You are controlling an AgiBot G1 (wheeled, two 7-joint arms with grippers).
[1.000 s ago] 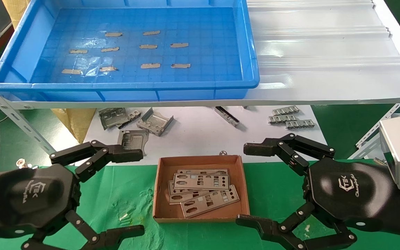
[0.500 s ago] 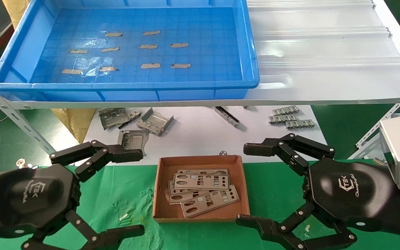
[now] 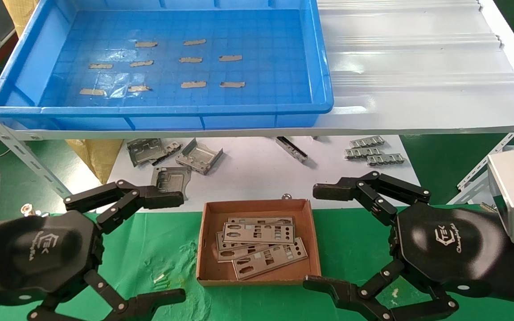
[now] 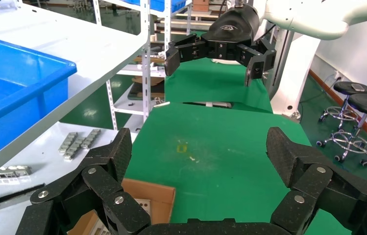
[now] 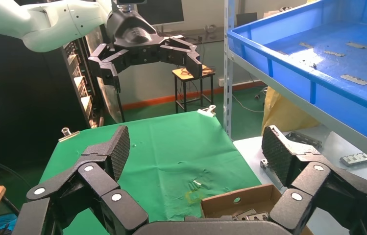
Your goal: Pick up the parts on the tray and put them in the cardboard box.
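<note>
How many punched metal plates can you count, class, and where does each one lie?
At least 4 plates show, all stacked in the cardboard box, overlapping from back to front. Edges beneath suggest more may be hidden. The tray holds none.

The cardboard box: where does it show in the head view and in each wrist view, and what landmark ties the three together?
Head view: the cardboard box sits low at centre on the green cloth, plates inside, between both open grippers.
Left wrist view: only its corner shows at the lower edge, beside the left gripper.
Right wrist view: its top edge shows at the lower edge, within the right gripper.
Shared landmark: the blue tray on the shelf.
</note>
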